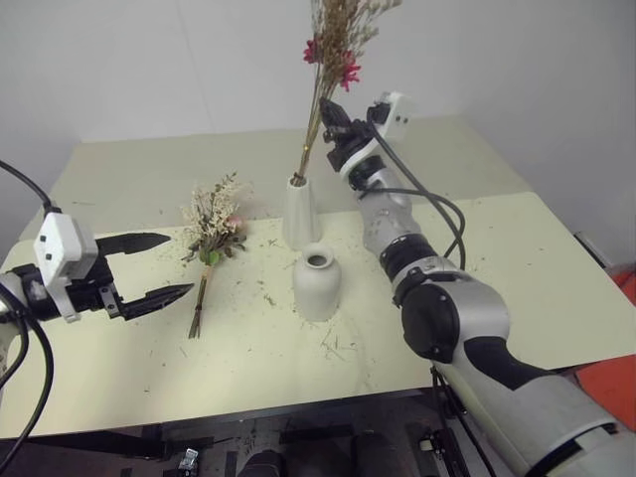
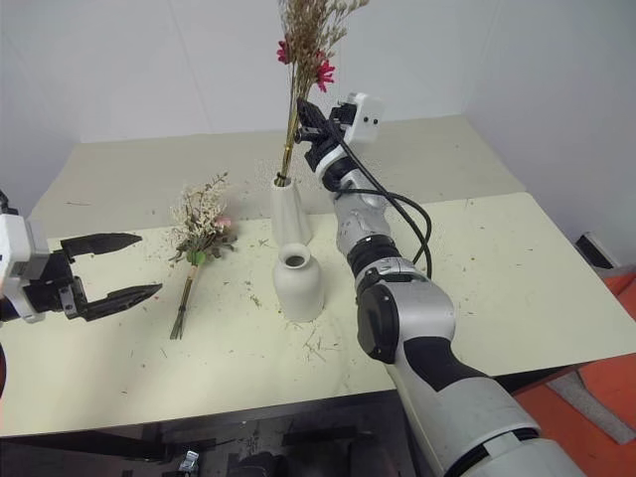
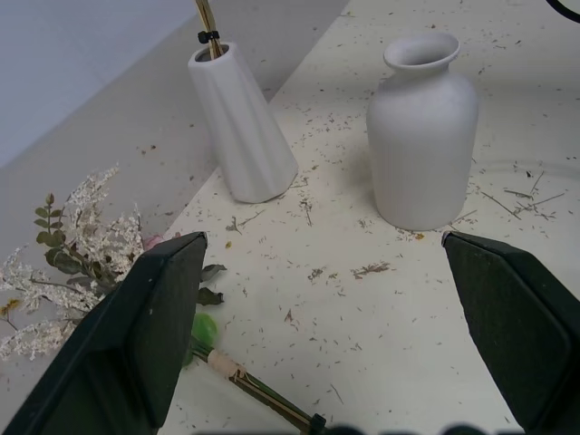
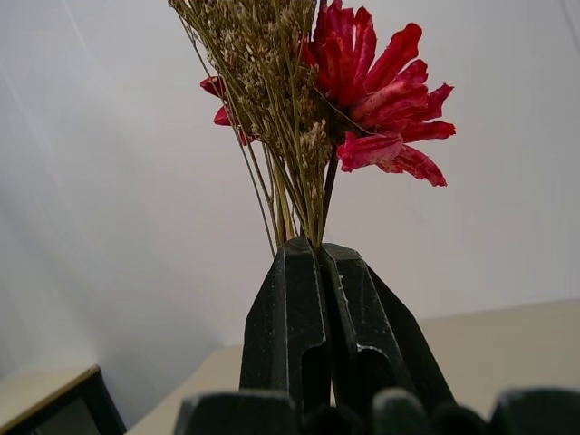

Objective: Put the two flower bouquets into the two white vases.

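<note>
The pale yellow-green table [image 1: 517, 288], strewn with dry plant crumbs, carries everything. By my reading the task is about half done, and even that half is not finished: the tall wispy bunch of tan dried grass with a red-pink daisy [image 1: 335, 60] has its stem ends down in the mouth of the tall, slim, tapering matte white vase [image 1: 299, 212], directly below the right gripper [image 1: 331, 117]. The black fingers of that gripper are pressed together on the stems partway up, just under the blooms, and the bunch is still being lowered, not yet let go. Lowering it further and the release are what remain of the first half.

The second half looks untouched. The squat, rounded matte white vase with a narrow neck [image 1: 317, 283] stands empty, below the right gripper and nearer the robot than the tall vase, just beside it but apart. The shorter bunch of cream sprigs, pink roses and green leaves [image 1: 211, 237] lies flat on the table just ahead of the left gripper [image 1: 149, 268], its stems running toward the robot and passing close by the lower fingertip without touching. That gripper hovers with its two fingers spread wide and nothing between them, facing across toward both vases.

Counted: one table, two white vases, two bouquets, two grippers. One vase is being filled and one empty; one bouquet stands upright and one lies down.
</note>
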{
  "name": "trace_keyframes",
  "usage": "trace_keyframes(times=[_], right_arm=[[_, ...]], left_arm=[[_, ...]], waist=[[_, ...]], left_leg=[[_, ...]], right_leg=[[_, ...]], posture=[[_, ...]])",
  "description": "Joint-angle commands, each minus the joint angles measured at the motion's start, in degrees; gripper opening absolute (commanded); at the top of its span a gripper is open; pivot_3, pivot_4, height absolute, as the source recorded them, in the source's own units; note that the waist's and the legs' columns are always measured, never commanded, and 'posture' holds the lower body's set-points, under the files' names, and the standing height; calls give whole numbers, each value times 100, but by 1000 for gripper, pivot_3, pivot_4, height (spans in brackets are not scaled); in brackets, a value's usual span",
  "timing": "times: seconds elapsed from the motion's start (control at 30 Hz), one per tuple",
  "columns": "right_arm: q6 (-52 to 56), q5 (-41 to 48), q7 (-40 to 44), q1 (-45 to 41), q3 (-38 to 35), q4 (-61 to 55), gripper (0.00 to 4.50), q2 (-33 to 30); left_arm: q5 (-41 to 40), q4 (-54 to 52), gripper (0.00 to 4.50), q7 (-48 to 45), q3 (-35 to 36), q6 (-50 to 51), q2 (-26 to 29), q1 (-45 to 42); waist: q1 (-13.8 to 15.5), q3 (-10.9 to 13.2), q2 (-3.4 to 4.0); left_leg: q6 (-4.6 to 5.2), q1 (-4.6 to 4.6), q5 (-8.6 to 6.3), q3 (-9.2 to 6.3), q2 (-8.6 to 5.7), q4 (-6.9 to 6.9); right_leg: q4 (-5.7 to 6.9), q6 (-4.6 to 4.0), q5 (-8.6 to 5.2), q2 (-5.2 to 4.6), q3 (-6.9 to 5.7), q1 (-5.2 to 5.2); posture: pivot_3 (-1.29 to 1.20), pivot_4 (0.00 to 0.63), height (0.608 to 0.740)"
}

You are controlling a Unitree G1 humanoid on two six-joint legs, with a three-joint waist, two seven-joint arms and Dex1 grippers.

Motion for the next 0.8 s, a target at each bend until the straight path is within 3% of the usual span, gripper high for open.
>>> trace_keyframes(times=[0.03, 0.8], right_arm=[[-212, -162, 22, -13, 99, -60, 7, 78], [-507, -896, -295, 220, 545, -82, 7, 208]], left_arm=[[-109, -155, 4500, 7, 239, -37, 49, -5], [-116, -157, 4500, 54, 185, -39, 21, -17]], waist=[[0, 0, 0], [-8, 0, 0]], left_leg=[[0, 0, 0, 0, 0, 0], [-1, 1, 0, -1, 0, 0]], right_leg=[[-1, 0, 0, 0, 0, 0], [0, -1, 0, 1, 0, -1]], posture=[[0, 150, 740], [0, 150, 740]])
